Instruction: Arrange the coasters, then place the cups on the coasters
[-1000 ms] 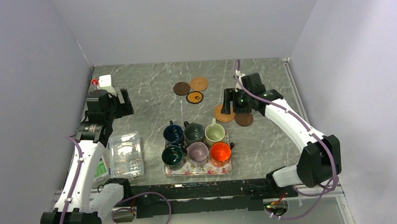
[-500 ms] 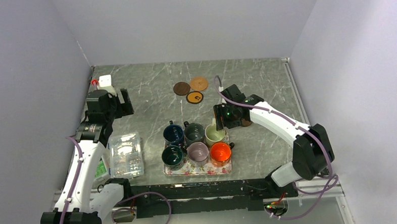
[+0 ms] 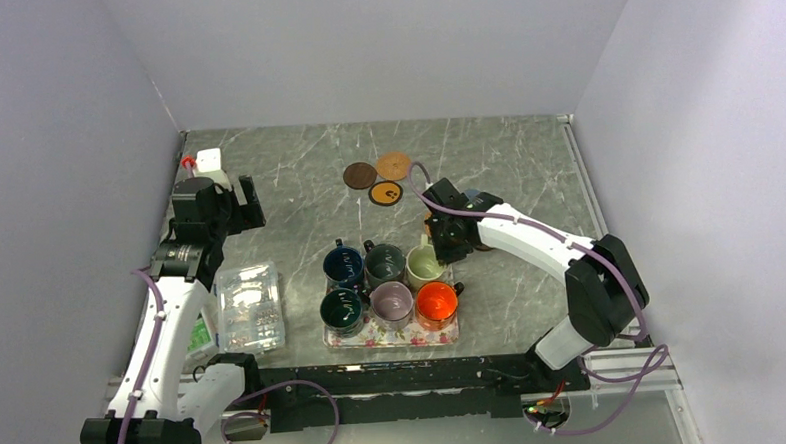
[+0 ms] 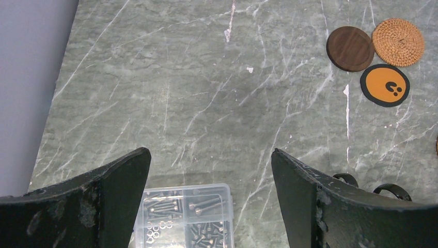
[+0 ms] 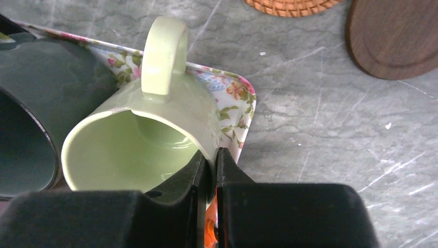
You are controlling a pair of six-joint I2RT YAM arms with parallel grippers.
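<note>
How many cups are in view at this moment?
6, all on the floral tray: back row navy cup, dark green cup, pale green cup, its wall pinched by the right fingers; front row second dark green cup, mauve cup, orange cup. None seems hidden.

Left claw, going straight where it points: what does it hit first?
Probably bare marble tabletop: the open left claw aims past the clear screw box, well clear of the three coasters. Depth is unclear.
</note>
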